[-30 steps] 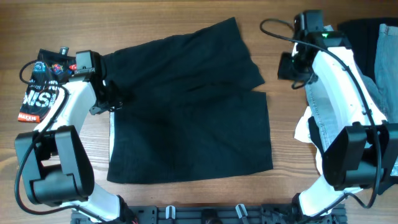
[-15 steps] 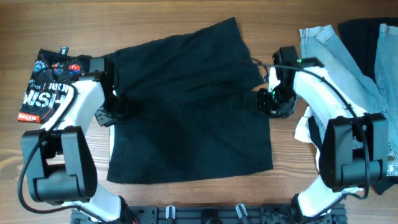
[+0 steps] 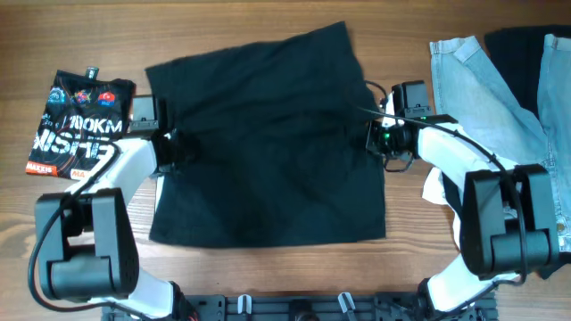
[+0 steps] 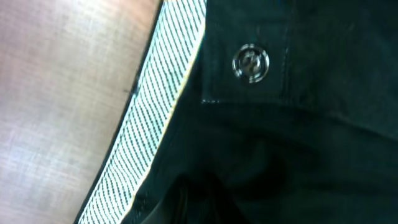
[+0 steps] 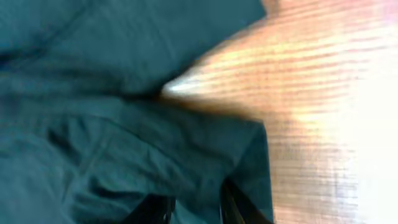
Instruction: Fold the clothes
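Note:
The black shorts (image 3: 268, 152) lie spread flat on the middle of the table. My left gripper (image 3: 169, 147) is shut on their left edge. In the left wrist view its dark fingers (image 4: 183, 199) are sunk in bunched black cloth, below a metal snap button (image 4: 250, 63) and beside the pale speckled lining (image 4: 149, 124). My right gripper (image 3: 379, 138) is part open at the shorts' right edge. In the right wrist view its fingers (image 5: 239, 205) are at a fold of the cloth (image 5: 124, 124) next to bare wood.
A small black printed T-shirt (image 3: 76, 134) lies at the far left. Light-blue denim (image 3: 482, 89) and another black garment (image 3: 526, 49) lie at the right, partly under the right arm. A pale cloth (image 3: 437, 187) shows beside that arm.
Both grippers have come in to the shorts' side edges and the left one is shut. The right arm swung in from the back. The shorts have shifted and their outline is smoother.

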